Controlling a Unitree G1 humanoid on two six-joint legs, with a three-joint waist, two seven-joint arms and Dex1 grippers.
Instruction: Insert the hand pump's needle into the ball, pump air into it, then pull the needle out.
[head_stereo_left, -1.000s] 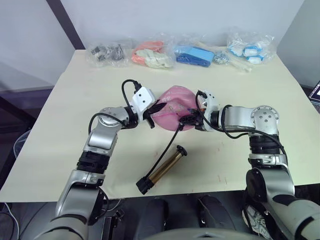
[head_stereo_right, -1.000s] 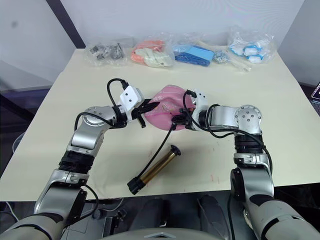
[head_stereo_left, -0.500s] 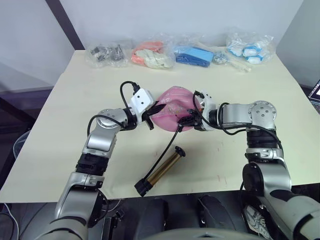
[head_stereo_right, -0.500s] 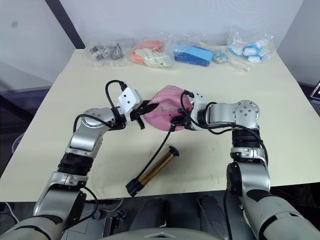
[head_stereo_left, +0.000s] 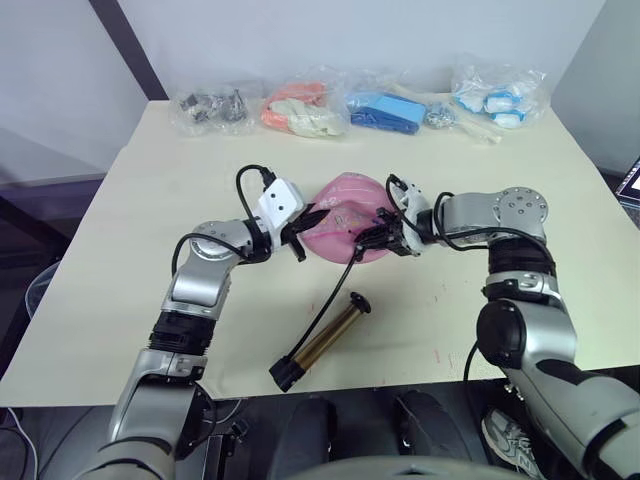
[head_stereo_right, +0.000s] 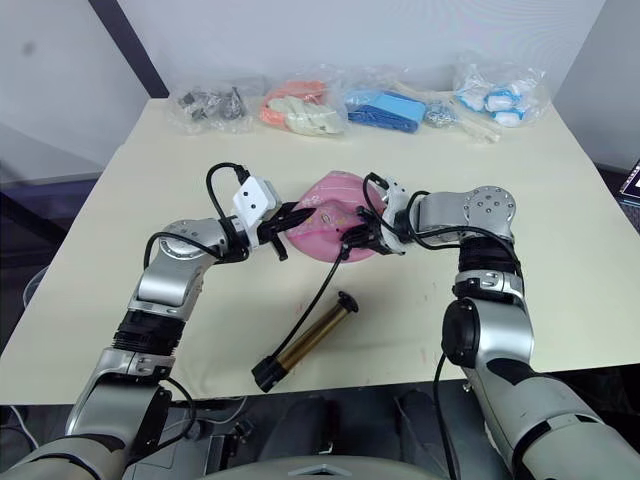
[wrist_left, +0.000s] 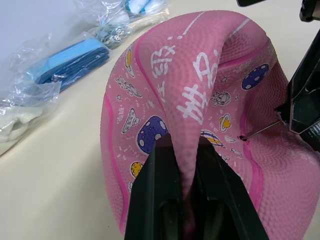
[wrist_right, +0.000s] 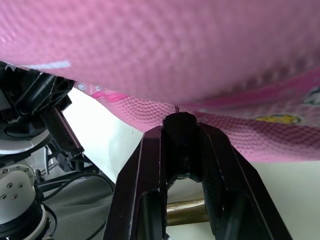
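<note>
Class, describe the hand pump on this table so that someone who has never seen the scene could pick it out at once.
Start at the cream table and find the dented pink ball at its middle, held between the robot's two arms. The hand pump lies flat nearer the front edge, joined to the ball's side by a thin black hose. It is the one gold-bronze metal cylinder with black ends; the other items sit bagged along the far edge.

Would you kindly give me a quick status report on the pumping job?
Left gripper pinching a fold of the ball. Right gripper clamped on the needle fitting, tip at the valve hole. Hand pump lying on table, untouched. Nothing in the way.
</note>
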